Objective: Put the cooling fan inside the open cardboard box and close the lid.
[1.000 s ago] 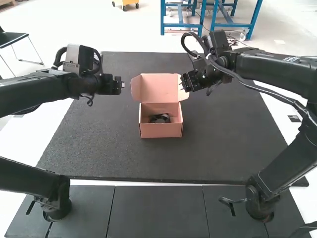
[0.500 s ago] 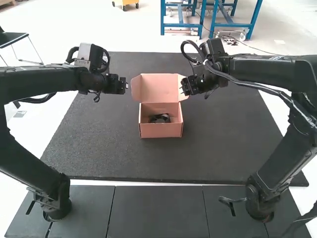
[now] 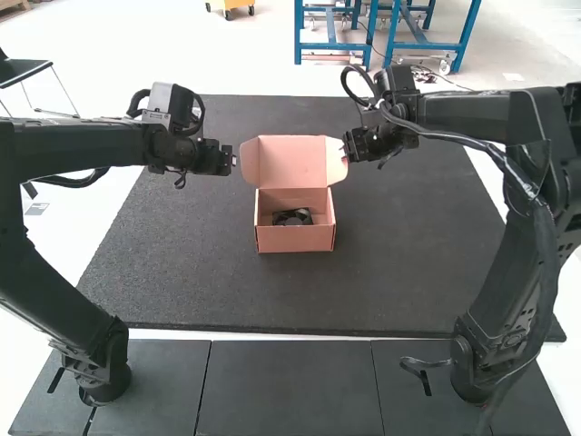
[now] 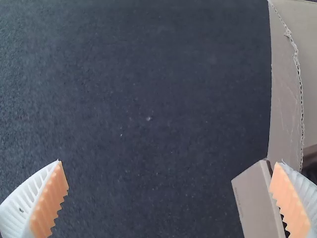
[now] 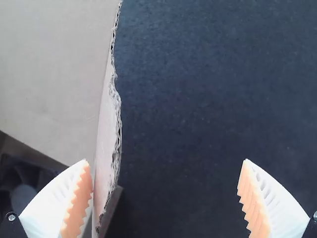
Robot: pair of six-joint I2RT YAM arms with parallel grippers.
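Observation:
The pink cardboard box (image 3: pixel 295 232) stands open mid-mat, its lid (image 3: pixel 290 162) upright at the back. The black cooling fan (image 3: pixel 292 217) lies inside it and shows as a dark shape (image 5: pixel 15 183) in the right wrist view. My left gripper (image 3: pixel 230 162) is open beside the lid's left edge; that edge (image 4: pixel 287 74) and a small flap (image 4: pixel 252 198) sit by one orange pad (image 4: pixel 290 198). My right gripper (image 3: pixel 349 146) is open at the lid's right flap, with the torn cardboard edge (image 5: pixel 111 148) just inside one finger (image 5: pixel 64 203).
A dark rubber mat (image 3: pixel 182 254) covers the table under the box, with free room on all sides. White floor borders the mat at left and right. Both arms reach in from the sides at lid height.
The left gripper has moved right, closer to the lid's left edge. The right arm has shifted slightly back and right, its gripper staying at the lid's right flap. The box has not moved.

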